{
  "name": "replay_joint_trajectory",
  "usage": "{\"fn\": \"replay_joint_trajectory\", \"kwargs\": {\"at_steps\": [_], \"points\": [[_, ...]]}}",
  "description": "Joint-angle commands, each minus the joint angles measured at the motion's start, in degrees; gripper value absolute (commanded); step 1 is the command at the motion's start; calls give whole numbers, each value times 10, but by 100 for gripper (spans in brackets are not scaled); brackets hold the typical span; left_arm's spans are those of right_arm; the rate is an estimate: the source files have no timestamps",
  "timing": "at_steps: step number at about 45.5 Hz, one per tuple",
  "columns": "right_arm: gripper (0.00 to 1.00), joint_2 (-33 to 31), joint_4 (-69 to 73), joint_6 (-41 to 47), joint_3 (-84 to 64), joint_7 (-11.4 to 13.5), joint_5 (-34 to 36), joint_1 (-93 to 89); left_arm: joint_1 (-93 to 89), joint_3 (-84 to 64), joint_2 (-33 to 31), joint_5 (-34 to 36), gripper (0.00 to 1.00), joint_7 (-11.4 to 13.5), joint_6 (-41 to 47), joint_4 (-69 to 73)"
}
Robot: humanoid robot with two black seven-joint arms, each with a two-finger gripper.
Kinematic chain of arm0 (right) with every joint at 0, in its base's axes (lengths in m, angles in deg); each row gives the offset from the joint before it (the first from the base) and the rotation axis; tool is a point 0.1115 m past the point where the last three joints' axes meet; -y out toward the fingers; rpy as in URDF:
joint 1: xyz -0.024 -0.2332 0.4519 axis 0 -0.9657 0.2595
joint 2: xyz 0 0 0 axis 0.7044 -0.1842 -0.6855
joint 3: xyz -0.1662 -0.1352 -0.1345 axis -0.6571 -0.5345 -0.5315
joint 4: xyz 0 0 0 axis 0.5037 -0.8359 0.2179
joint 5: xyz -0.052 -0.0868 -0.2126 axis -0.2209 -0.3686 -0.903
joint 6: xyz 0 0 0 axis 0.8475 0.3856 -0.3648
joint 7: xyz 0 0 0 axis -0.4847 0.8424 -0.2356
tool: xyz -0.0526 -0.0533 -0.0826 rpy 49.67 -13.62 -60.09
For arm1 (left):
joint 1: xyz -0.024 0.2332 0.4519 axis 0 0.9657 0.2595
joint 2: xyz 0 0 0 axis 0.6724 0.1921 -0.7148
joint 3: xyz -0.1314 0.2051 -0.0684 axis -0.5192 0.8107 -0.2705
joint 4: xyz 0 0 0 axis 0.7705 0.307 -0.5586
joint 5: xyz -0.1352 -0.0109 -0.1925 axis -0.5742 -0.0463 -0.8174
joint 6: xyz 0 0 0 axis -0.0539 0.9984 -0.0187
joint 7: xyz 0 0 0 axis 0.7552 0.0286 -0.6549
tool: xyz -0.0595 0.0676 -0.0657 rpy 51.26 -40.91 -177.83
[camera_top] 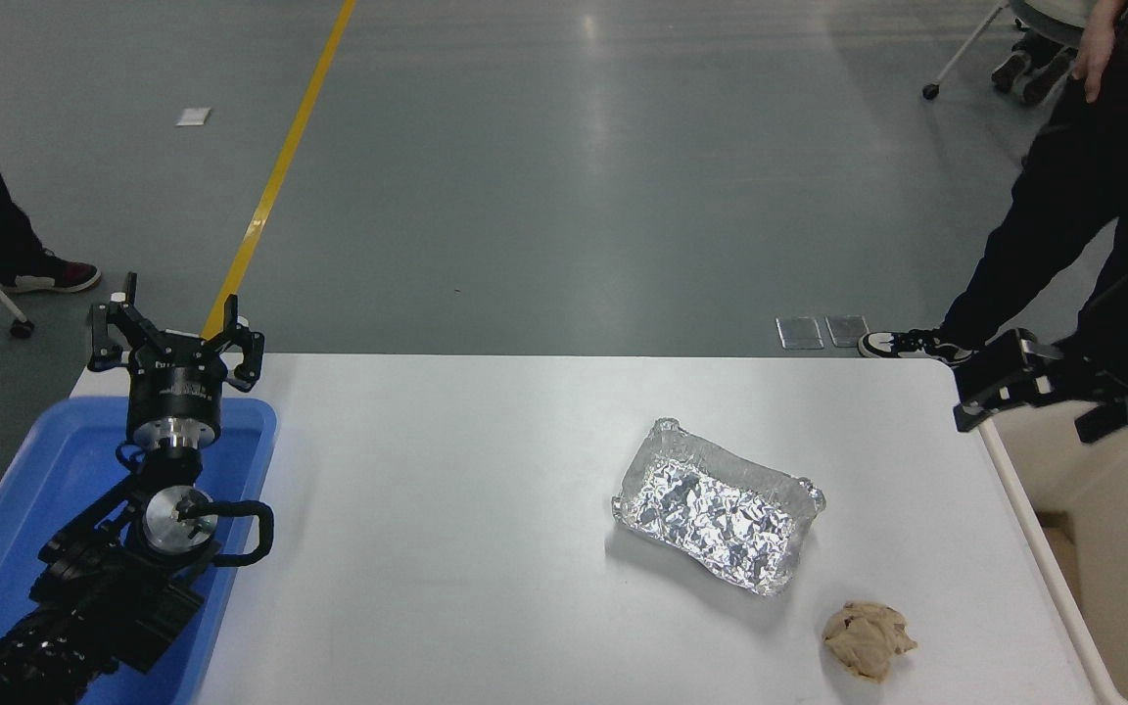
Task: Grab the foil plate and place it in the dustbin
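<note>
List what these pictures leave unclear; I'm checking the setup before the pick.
- Head view: the large beige plastic dustbin is cut off by the right and bottom edges.
- The right tool is motion-blurred; its opening cannot be read.
- The small crumpled tan wad is too small to identify.

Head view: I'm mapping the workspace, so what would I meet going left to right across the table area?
Blue tray → left end effector → foil plate → crumpled tan paper wad → right end effector → dustbin.
</note>
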Motion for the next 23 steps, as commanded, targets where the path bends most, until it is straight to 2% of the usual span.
{"fn": "replay_joint_trajectory", "kwargs": {"at_steps": [1, 23], "points": [[100, 81, 37, 14, -7, 0, 48, 75, 0, 0, 0, 1, 99, -1, 0, 0], [100, 83, 51, 14, -3, 1, 57, 87, 0, 0, -1, -1, 99, 0, 0, 0]]}}
